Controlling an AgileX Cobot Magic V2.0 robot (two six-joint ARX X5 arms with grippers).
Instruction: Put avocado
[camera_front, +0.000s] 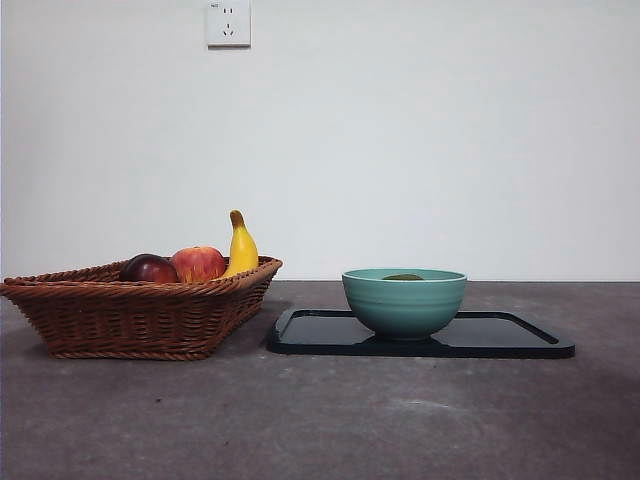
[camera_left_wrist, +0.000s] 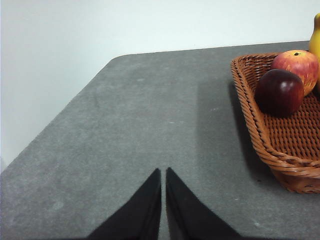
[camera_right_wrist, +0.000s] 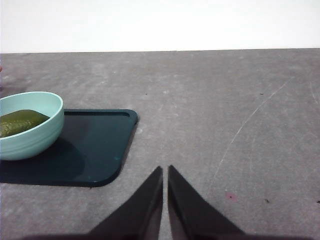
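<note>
The dark green avocado (camera_right_wrist: 20, 121) lies inside the teal bowl (camera_front: 404, 300), only its top (camera_front: 403, 277) peeking over the rim in the front view. That bowl (camera_right_wrist: 30, 137) stands on a dark tray (camera_front: 500, 335). My right gripper (camera_right_wrist: 165, 172) is shut, empty, over bare table well away from the tray (camera_right_wrist: 95, 150). In the left wrist view my left gripper (camera_left_wrist: 163, 174) is shut and empty above the table, apart from the wicker basket (camera_left_wrist: 260, 130). Neither arm shows in the front view.
The wicker basket (camera_front: 130, 315) at the left holds a dark red-purple fruit (camera_front: 148, 268), a red apple (camera_front: 198, 263) and a banana (camera_front: 241, 248). The grey table's far left corner and edge (camera_left_wrist: 75, 95) show in the left wrist view. A wall socket (camera_front: 228, 22) sits high on the wall.
</note>
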